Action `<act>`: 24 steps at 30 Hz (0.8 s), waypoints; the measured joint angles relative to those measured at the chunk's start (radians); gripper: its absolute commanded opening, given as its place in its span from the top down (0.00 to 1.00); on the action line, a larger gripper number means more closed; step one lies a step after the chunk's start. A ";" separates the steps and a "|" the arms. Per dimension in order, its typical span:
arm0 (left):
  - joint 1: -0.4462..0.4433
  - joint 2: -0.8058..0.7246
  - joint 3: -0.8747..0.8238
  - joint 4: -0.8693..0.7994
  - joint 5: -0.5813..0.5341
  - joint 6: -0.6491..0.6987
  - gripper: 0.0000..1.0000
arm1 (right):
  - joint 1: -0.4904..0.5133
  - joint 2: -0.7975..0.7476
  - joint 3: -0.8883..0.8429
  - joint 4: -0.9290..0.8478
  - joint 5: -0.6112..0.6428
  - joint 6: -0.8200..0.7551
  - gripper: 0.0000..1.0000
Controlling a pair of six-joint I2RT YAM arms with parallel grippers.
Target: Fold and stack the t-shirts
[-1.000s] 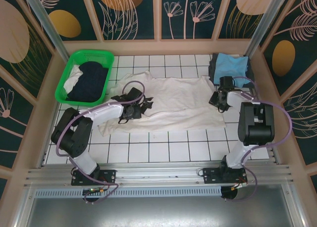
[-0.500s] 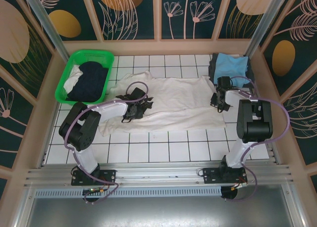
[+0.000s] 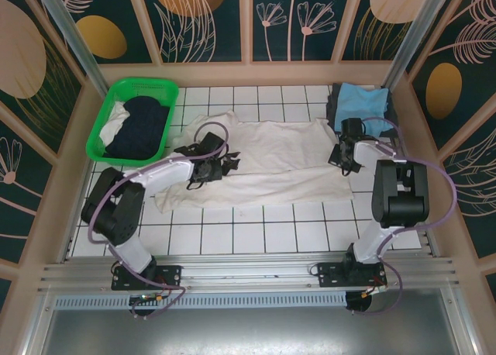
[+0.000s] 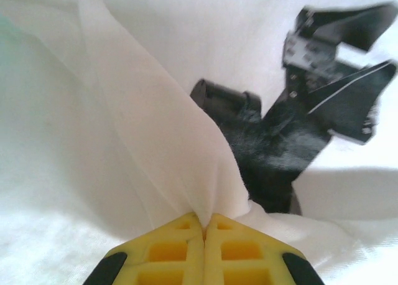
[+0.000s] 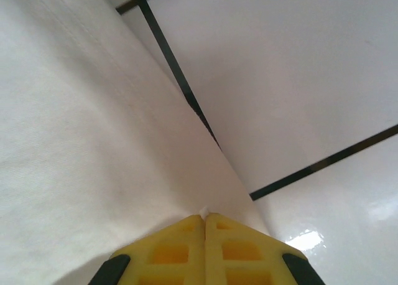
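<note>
Top external: white t-shirt [image 3: 279, 165], long axis left-right; left tool [image 3: 209, 170] and right tool [image 3: 341, 165] tight on it.

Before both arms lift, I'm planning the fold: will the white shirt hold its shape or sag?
Probably floppy: the white shirt peaks into a ridge at the left pincer. Likely thin and light, tenting at the right pincer.

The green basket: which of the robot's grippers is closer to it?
Left. The left gripper pinches the white t-shirt just right of the green basket. The right gripper grips that shirt's opposite edge, across the table, near the light blue shirt.
</note>
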 measured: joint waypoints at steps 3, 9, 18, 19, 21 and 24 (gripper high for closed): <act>0.000 -0.076 0.000 -0.015 -0.017 -0.004 1.00 | 0.005 -0.064 -0.014 -0.013 0.003 0.003 1.00; 0.000 -0.180 -0.002 -0.044 -0.033 -0.016 1.00 | 0.030 -0.163 -0.029 -0.053 0.014 0.010 1.00; 0.000 -0.251 -0.083 -0.042 -0.008 -0.038 0.57 | 0.090 -0.390 -0.125 -0.135 0.021 0.076 1.00; 0.000 -0.251 -0.099 -0.037 0.000 -0.040 0.56 | 0.092 -0.412 -0.133 -0.145 0.021 0.084 1.00; 0.000 -0.249 -0.135 -0.027 0.019 -0.043 0.50 | 0.096 -0.454 -0.151 -0.159 0.021 0.096 1.00; 0.000 -0.221 -0.144 -0.017 0.022 -0.040 0.46 | 0.096 -0.475 -0.165 -0.168 0.025 0.110 1.00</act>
